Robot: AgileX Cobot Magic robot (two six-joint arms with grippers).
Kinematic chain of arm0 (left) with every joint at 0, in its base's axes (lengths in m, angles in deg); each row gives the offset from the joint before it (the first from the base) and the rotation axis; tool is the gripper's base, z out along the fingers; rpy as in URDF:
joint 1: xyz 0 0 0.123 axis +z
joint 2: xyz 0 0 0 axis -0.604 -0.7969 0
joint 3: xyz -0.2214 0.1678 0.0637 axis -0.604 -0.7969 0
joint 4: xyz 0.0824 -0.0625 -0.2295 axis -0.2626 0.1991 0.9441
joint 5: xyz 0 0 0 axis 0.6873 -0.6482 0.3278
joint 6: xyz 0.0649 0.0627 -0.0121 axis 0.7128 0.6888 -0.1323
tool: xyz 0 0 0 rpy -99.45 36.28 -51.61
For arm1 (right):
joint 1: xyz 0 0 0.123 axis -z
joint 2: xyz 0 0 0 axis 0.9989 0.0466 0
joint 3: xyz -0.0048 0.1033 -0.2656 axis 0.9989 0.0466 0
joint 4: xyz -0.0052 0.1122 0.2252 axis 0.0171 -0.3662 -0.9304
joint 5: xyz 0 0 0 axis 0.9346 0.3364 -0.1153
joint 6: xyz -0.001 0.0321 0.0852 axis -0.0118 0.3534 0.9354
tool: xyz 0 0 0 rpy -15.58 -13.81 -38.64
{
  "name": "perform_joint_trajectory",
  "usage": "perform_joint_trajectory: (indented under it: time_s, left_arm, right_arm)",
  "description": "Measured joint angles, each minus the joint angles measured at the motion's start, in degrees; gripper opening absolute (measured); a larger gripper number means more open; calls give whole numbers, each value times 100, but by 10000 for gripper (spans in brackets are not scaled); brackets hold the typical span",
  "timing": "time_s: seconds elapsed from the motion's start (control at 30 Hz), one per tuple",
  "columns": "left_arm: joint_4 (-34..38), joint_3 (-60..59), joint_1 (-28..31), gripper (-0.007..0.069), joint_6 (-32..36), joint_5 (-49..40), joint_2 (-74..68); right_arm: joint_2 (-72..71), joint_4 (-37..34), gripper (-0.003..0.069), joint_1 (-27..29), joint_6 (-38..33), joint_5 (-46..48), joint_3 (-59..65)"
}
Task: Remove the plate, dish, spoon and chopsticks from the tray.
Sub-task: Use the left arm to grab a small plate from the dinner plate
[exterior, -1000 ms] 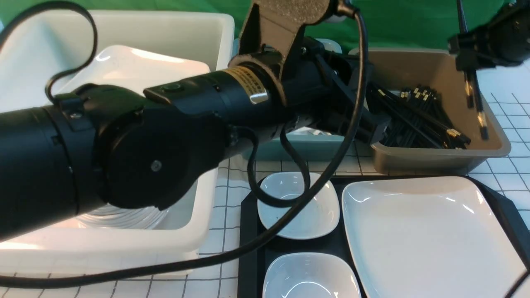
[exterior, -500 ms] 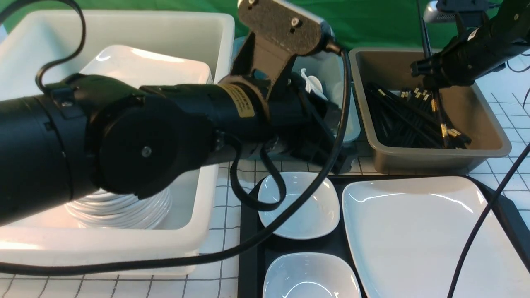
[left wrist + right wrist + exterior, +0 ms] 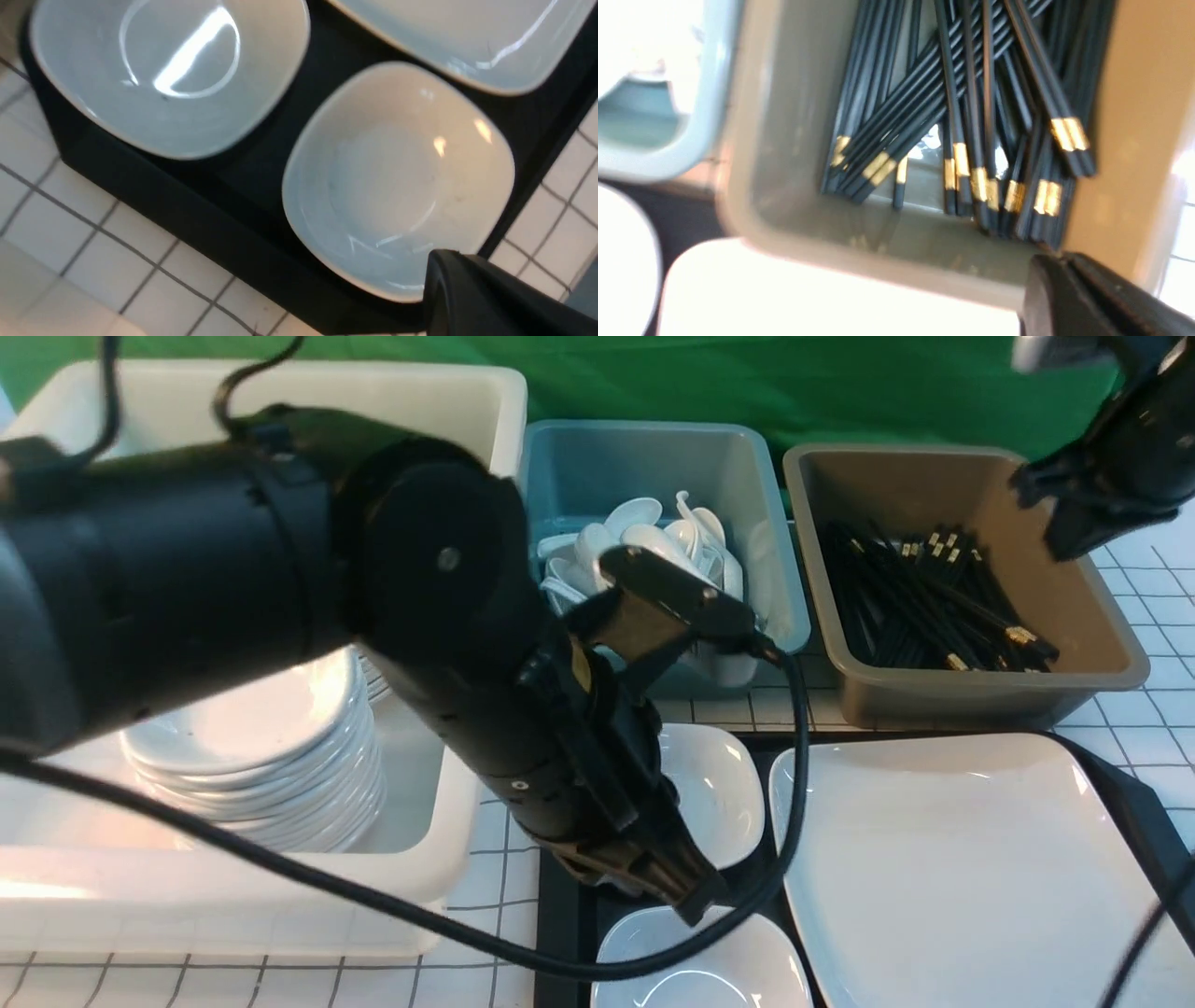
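Presumably lining up a dish grab: L gripper [image 3: 695, 901], clenched & empty, hangs over near dish [image 3: 700, 975] on tray [image 3: 558, 915]; R gripper [image 3: 1069, 537], clenched w/ nothing held, above brown tub [image 3: 1111, 667] of chopsticks [image 3: 934, 607].

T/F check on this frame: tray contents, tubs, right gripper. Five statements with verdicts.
1. The plate sits on the tray. True.
2. The chopsticks lie in the teal tub. False: they lie in the brown tub; the teal tub holds spoons.
3. Two small dishes are on the tray. True.
4. The right gripper holds chopsticks. False: it is shut and empty, above the brown tub.
5. The white tub is empty. False: it holds a stack of plates.
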Motion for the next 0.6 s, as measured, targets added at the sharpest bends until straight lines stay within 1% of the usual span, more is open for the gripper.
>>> perform_joint_trajectory:
  time_s: [0.1, 0.27, 0.33, 0.37, 0.47, 0.53, 0.57, 0.6]
  left_arm:
    - [14, 112, 0, -2, 163, -134, -184]
    - [14, 130, 0, 9, 468, 18, -429]
    - [14, 131, 0, 28, 523, 59, -565]
    - [14, 131, 0, 28, 529, 59, -582]
    - [7, 137, 0, 112, 741, 69, -948]
    - [-6, 137, 0, 165, 901, 69, -1110]
    - [-19, 137, 0, 179, 930, 76, -1149]
    - [-85, 137, 0, 240, 1033, 136, -1316]
  right_arm:
    - [-734, -136, 7, 0, 0, 33, 347]
    - [-2272, -478, 7, 0, -28, 84, 1586]
    - [-2764, -628, 6, 0, -162, 80, 2103]
    - [-2818, -648, 6, 0, -179, 80, 2162]
    - [-3757, -1165, 4, 0, -618, 63, 3192]
    - [-4122, -1370, 4, 0, -803, 23, 3572]
    - [-4209, -1413, 4, 0, -842, 12, 3616]
    - [-4543, -1543, 4, 0, -947, -18, 3972]
